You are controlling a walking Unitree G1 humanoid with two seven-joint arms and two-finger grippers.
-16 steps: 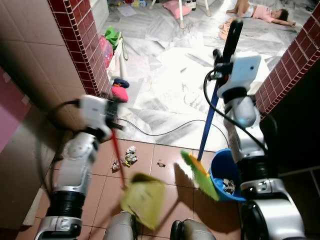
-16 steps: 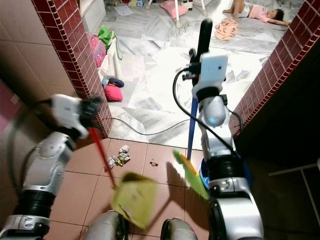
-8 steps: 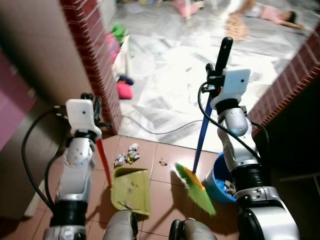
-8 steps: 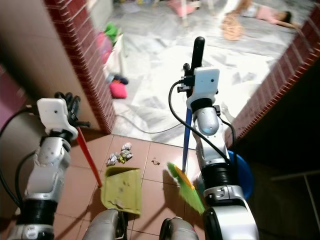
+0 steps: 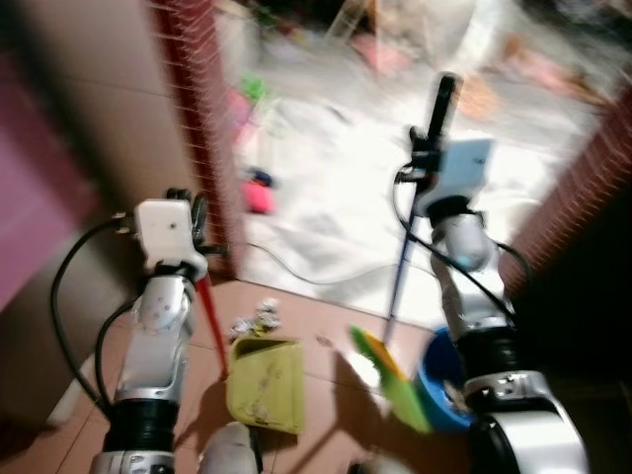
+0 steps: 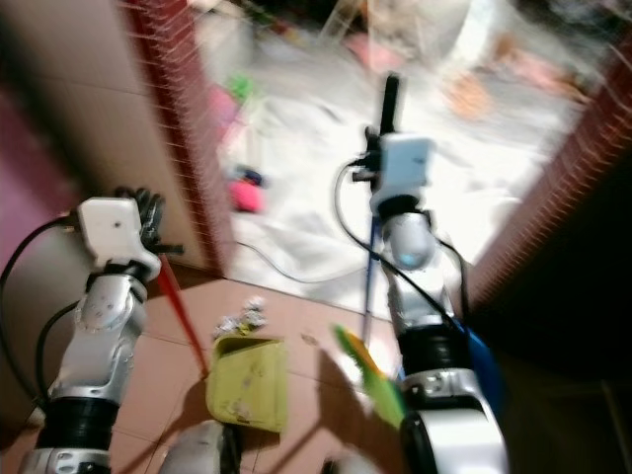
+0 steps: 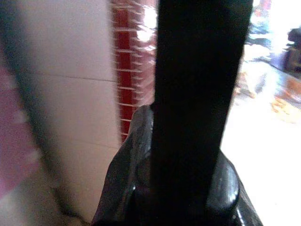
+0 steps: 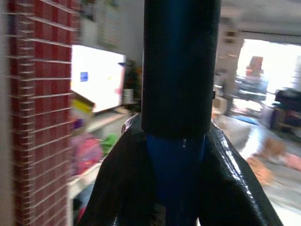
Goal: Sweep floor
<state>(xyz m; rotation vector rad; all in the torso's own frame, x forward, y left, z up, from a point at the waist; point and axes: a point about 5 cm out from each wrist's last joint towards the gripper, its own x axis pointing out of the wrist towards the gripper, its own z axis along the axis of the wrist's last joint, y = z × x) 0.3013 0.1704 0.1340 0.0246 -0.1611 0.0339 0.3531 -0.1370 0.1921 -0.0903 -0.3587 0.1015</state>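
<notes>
The head views are blurred. My left gripper (image 5: 196,215) is shut on the black grip (image 7: 197,94) at the top of a red handle (image 5: 210,318). That handle leads down to a yellow-green dustpan (image 5: 265,383) lying on the terracotta tiles. Crumpled litter (image 5: 257,317) lies just beyond the pan's far edge. My right gripper (image 5: 427,160) is shut on the black grip (image 8: 181,66) of a blue broom handle (image 5: 399,286). The broom stands nearly upright, with its green bristle head (image 5: 392,383) on the tiles to the right of the pan.
A blue bucket (image 5: 446,387) sits beside the broom head by my right arm. A red brick pillar (image 5: 202,118) and a tan wall close in on the left, a brick wall (image 5: 578,197) on the right. A black cable (image 5: 296,275) crosses the marble floor ahead, where toys lie.
A second ago the dustpan was swinging above the tiles; now it lies flat near the litter. The broom has stayed upright. The camera has shifted and blurred.
</notes>
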